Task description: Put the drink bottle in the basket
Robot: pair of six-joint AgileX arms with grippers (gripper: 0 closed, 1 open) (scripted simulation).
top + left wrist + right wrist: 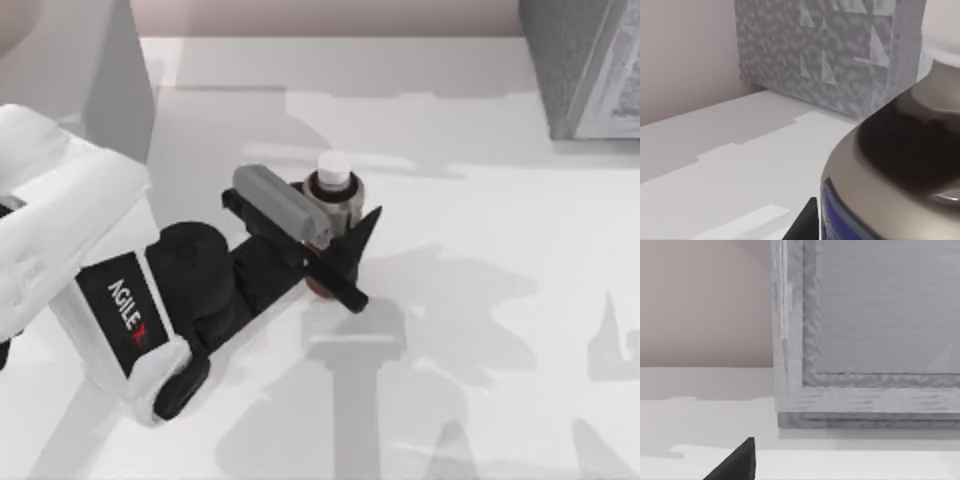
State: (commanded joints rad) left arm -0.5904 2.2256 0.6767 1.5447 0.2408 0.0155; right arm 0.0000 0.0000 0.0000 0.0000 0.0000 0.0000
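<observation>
Your left gripper [340, 250] has its jaws closed around the drink bottle [335, 190], upright near the counter [480, 250] centre; the grey basket [585, 65] sits at two o'clock.

I see a white bench [480, 130] crossed by soft grey shadows, broadest toward its near edge. Behind its far edge runs a plain beige-pink wall [320, 15]. At the far right stands a mottled grey block [580, 65] with a framed, recessed face; from the right wrist view it rests on the bench.
</observation>
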